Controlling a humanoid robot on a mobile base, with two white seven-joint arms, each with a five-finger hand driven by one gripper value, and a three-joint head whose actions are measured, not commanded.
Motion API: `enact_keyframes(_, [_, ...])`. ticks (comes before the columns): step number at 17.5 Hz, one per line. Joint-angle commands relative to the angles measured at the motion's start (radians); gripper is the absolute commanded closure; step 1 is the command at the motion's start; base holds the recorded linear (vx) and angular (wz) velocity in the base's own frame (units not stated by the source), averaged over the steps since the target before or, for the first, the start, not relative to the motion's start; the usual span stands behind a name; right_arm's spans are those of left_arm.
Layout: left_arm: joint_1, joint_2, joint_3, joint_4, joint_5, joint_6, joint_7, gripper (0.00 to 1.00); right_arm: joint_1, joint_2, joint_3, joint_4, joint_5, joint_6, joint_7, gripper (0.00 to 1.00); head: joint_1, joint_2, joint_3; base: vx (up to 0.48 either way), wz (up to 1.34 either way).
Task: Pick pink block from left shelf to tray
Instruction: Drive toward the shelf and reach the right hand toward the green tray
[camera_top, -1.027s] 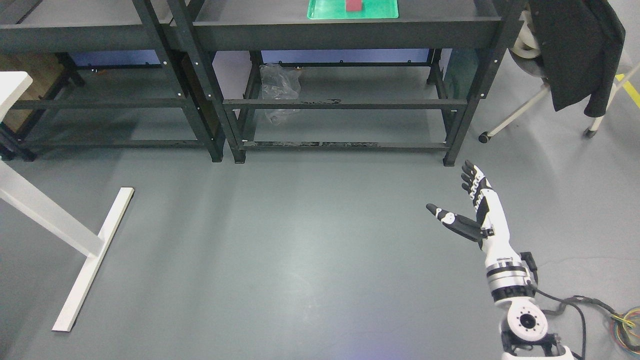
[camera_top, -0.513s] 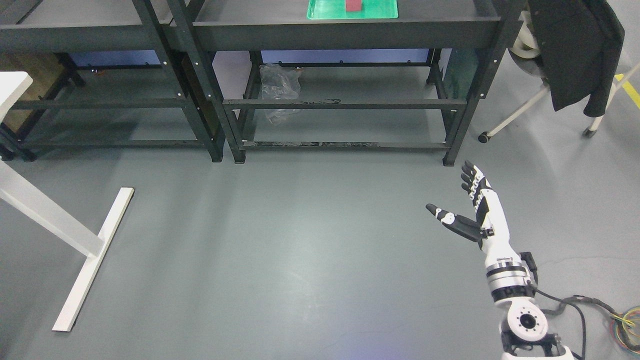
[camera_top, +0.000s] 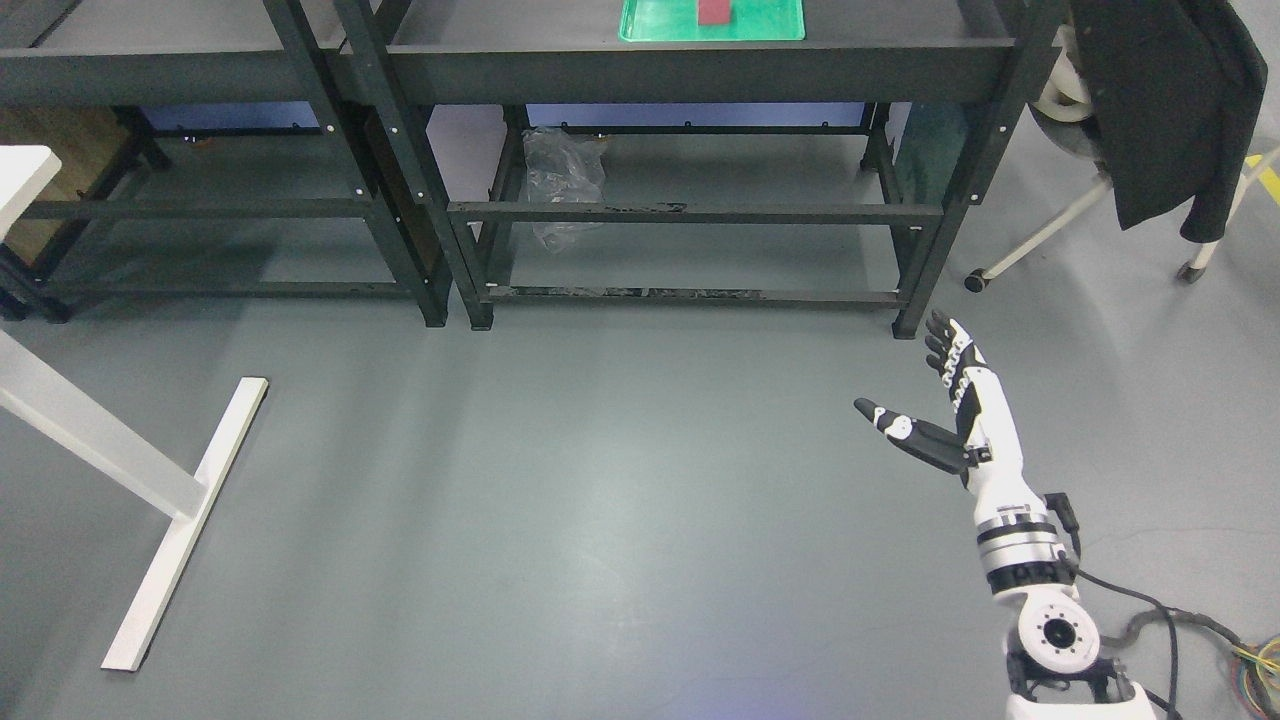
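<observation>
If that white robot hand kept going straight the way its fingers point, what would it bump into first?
Probably the front right leg of the black shelf. The right hand is open and its fingers point up-picture toward that leg's foot. Depth is unclear from one view, so it could pass beside it.

Even, bright overhead light, a soft sheen on the floor (camera_top: 610, 500), sharp focus throughout.

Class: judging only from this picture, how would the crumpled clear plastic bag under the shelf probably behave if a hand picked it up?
The plastic bag looks thin and crumpled, so probably floppy and light. Its glossy film suggests it could slip between fingers.
</observation>
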Motion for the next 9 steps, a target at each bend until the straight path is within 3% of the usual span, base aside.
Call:
enact_keyframes(1, [-0.029,0.017,0.000,-0.017,0.000,0.000,0.001,0.00,-0.036,-0.067,-0.031,-0.002,0.432,-0.005,-0.014,0.04,0.0000,0.000,0.000,0.128,0.04])
enact_keyframes(3, [-0.029,0.017,0.000,-0.017,0.000,0.000,0.001,0.00,-0.053,-0.122,-0.023,-0.028,0.743,-0.017,-0.034,0.04,0.0000,0.000,0.000,0.157,0.05])
enact_keyframes(4, [-0.029,0.017,0.000,-0.017,0.000,0.000,0.001,0.00,-0.064,-0.139,-0.026,-0.038,0.820,-0.018,-0.038,0.04,0.0000,0.000,0.000,0.206,0.08])
enact_keyframes(7, [-0.029,0.017,0.000,-0.017,0.000,0.000,0.001,0.00,-0.079,-0.167,-0.078,-0.072,0.831,-0.023,-0.032,0.04,0.0000,0.000,0.000,0.211,0.08])
enact_keyframes(9, [-0.029,0.017,0.000,-0.017,0.000,0.000,0.001,0.00,-0.069,-0.165,-0.084,-0.075,0.713,-0.078,-0.032,0.00,0.0000,0.000,0.000,0.221,0.08])
